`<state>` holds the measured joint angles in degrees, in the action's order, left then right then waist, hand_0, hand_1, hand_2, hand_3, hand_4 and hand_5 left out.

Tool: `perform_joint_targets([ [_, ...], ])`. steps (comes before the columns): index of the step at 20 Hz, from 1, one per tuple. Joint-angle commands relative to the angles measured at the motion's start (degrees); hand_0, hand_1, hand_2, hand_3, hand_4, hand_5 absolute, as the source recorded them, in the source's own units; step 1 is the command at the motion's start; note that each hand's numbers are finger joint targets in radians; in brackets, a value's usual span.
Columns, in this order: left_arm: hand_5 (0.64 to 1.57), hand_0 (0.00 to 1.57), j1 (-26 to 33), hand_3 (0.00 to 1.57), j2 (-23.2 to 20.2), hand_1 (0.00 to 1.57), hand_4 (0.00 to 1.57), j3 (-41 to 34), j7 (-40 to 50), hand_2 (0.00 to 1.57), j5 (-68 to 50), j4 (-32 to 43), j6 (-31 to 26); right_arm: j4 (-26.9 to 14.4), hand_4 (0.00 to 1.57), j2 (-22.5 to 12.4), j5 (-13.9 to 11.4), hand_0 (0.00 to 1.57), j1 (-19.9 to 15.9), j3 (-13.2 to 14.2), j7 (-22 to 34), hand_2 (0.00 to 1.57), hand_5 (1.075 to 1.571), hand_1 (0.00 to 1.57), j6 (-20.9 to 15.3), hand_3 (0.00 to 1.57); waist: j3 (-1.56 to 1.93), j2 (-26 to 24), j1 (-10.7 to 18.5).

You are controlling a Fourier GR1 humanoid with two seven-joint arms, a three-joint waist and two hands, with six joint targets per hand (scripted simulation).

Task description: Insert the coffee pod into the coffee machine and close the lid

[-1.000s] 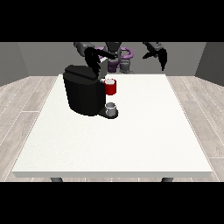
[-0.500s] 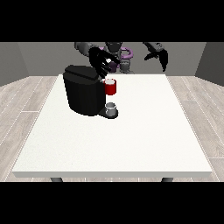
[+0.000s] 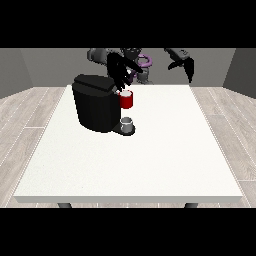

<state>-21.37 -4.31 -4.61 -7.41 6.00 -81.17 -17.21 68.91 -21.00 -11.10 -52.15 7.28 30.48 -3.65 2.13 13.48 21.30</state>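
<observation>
There is one table [image 3: 150, 160], one coffee machine [image 3: 95, 107], one red thing [image 3: 126, 100] at the machine, one grey thing [image 3: 127, 123], and two hands [image 3: 119, 74] [image 3: 184, 63].

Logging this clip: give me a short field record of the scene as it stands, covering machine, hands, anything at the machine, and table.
coffee machine: black, on the white table, towards the view's left and the robot's side
red thing at the machine, at the machine's front, upper part
grey thing, on the machine's base below the red thing; cannot tell if it is the pod
hand at the view's left, above the machine's top, near the red thing
hand at the view's right, raised off the table, away from the machine
</observation>
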Motion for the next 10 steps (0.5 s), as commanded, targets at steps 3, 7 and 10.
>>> perform_joint_targets([
  [3, 1.571, 0.00, -2.56, 0.00, 0.93, 0.00, 0.35, 1.11, -0.33, 0.00, -0.47, 0.04, -0.76, 5.41, 0.00, 3.15, 0.97, 0.00, -6.63, -3.07, -5.43, 0.00, 1.571, 0.00, 1.48, 0.00, -2.07, 2.34, 8.04],
  [7, 1.571, 0.00, -5.57, 0.00, 0.29, 0.00, 0.20, 2.15, 0.00, 0.00, 0.14, -0.08, -1.78, 8.68, 0.00, 0.55, 0.53, 0.00, -7.47, -1.92, -3.09, 0.00, 1.571, 0.00, 2.44, 0.00, -1.96, 5.56, 10.57],
  [10, 1.571, 0.00, -7.03, 0.00, 1.81, 0.00, 0.33, 3.31, 0.56, 0.00, 0.20, 0.19, -1.56, 10.23, 0.00, 0.29, 0.72, 0.00, -7.40, -0.71, -2.09, 0.00, 1.571, 0.00, 2.48, 0.00, -1.94, 6.90, 11.81],
])
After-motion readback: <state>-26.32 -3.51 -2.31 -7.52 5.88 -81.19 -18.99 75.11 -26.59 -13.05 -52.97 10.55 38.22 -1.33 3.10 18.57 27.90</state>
